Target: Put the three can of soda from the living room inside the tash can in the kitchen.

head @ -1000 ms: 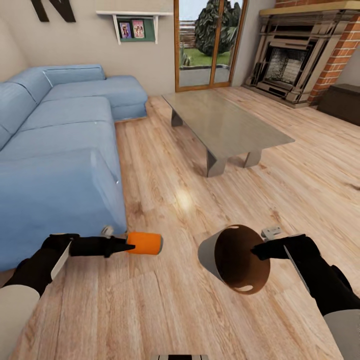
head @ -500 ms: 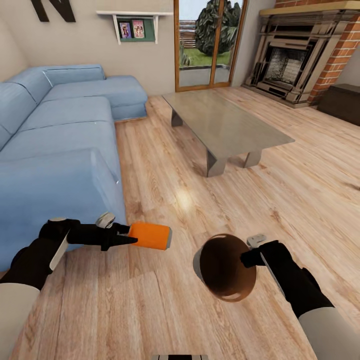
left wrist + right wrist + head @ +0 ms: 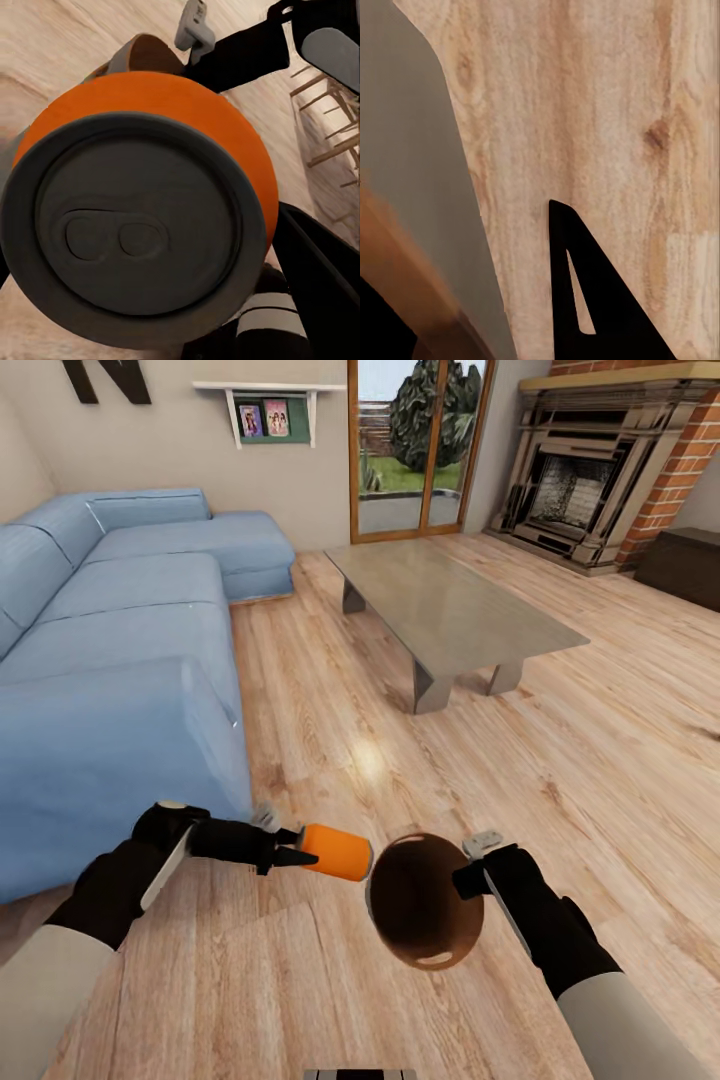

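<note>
Two arms reach over the wooden floor [image 3: 330, 1000] in front of you, in the living room. At far left the blue sofa [image 3: 120, 660] runs along the wall, its near corner just beyond your left arm. Your left gripper [image 3: 292, 854] has its fingers closed on the orange can of soda [image 3: 338, 852], which lies sideways in the grip with its far end pointing right, toward the bin. In the left wrist view the can's grey lid [image 3: 139, 229] faces the camera, the orange body [image 3: 165, 97] rising behind it, and the rim of the bin and your other arm show past it.

Just right of the can, almost touching it, is the tash can [image 3: 425, 900], held off the floor and tipped so its brown inside faces you; a sliver of its pale grey outside shows on the left edge. Your right gripper [image 3: 470, 878] pinches the bin's rim on the right side, fingers shut on the wall. In the right wrist view one dark finger [image 3: 585, 300] stands against the floor planks, with the bin's grey wall [image 3: 427, 187] beside it.

Farther off, right of centre, stands the glass coffee table [image 3: 450, 610]. Behind it are the glass patio door [image 3: 420, 445] and, at far right, the brick fireplace [image 3: 600, 470] and a dark low bench [image 3: 685, 565].
</note>
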